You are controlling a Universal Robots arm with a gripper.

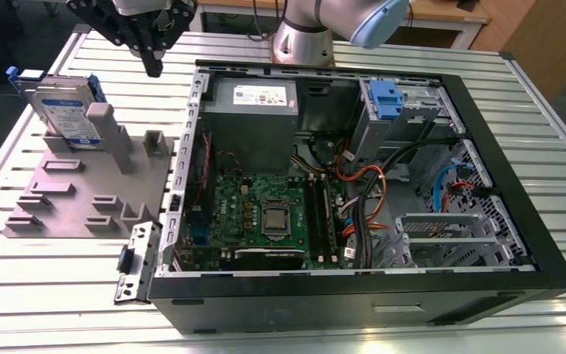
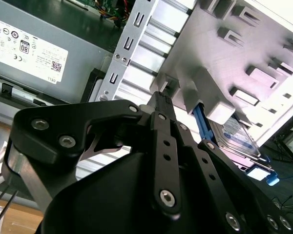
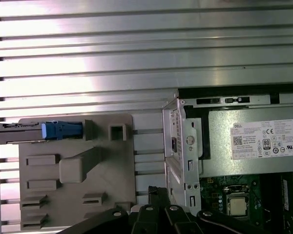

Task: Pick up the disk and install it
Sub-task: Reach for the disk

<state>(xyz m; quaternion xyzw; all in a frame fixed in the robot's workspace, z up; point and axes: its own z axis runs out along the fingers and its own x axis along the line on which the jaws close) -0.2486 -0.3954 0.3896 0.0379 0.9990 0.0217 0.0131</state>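
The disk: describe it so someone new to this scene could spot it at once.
On the exterior view's left of the open computer case lies a grey fixture plate. The disk stands on edge in its far slot. Unlike the bare grey posts beside it, it is silver with a white-and-blue label and a blue carrier frame.

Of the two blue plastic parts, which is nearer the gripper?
The blue frame around the disk, upright in the grey fixture outside the case; the blue clip sits inside the case, farther away.
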